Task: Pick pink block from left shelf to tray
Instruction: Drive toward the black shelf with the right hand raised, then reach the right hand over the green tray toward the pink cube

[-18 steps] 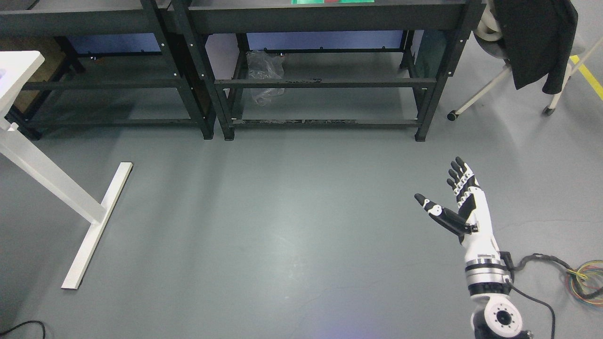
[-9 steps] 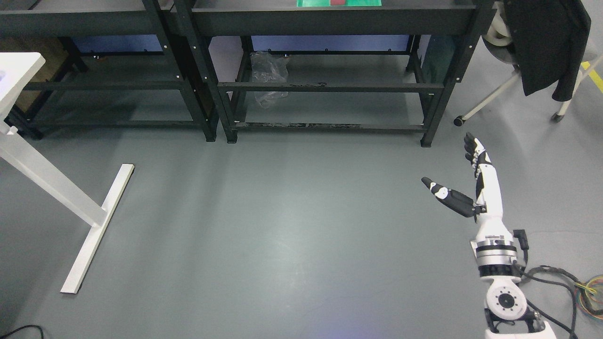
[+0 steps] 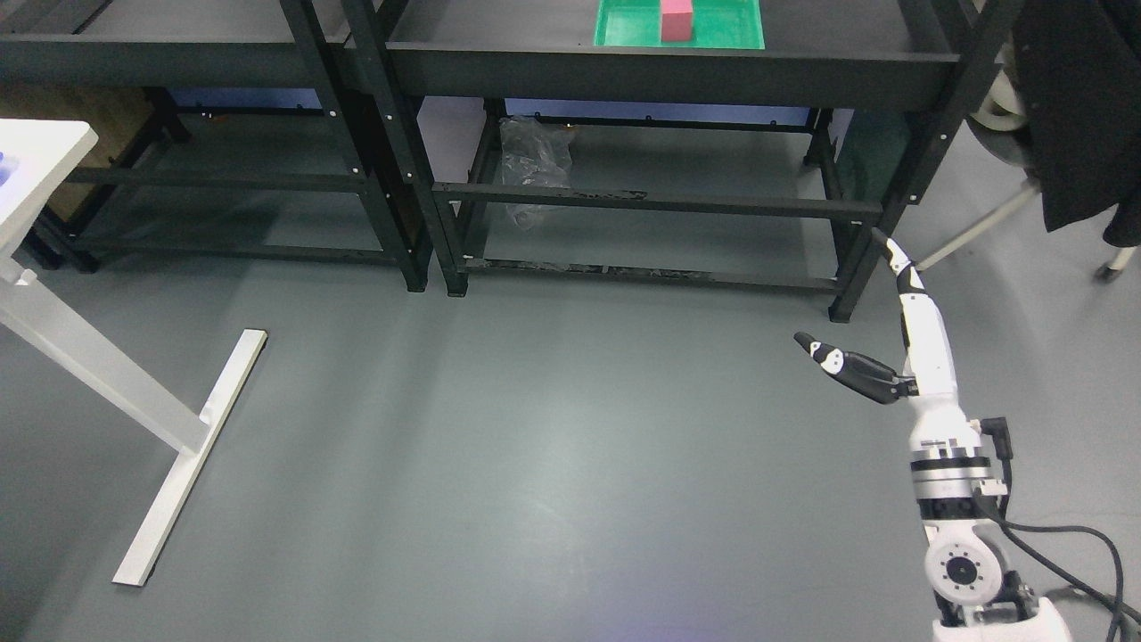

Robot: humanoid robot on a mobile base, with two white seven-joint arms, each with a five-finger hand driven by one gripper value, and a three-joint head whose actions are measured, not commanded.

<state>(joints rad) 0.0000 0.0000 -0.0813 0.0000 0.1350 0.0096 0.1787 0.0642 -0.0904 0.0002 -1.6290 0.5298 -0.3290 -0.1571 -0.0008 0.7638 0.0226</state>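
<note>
A pink block (image 3: 677,20) stands in a green tray (image 3: 624,36) on the top board of the right black shelf (image 3: 660,76), at the top of the head view. My right hand (image 3: 851,308) is raised at the lower right, in front of the shelf's right leg. Its fingers (image 3: 896,263) are straight and the thumb (image 3: 838,364) sticks out to the left. It holds nothing and is well below and to the right of the tray. The left arm does not show.
A second black shelf (image 3: 178,53) stands at the left. A clear plastic bag (image 3: 533,165) lies on the right shelf's lower level. A white table leg and foot (image 3: 178,446) are at the left. A dark coat (image 3: 1079,98) hangs on a chair at the right. Cables (image 3: 1070,544) trail on the grey floor.
The camera has tilted up, bringing the green tray and pink block into view. My right hand has turned edge-on and reached further up toward the shelf.
</note>
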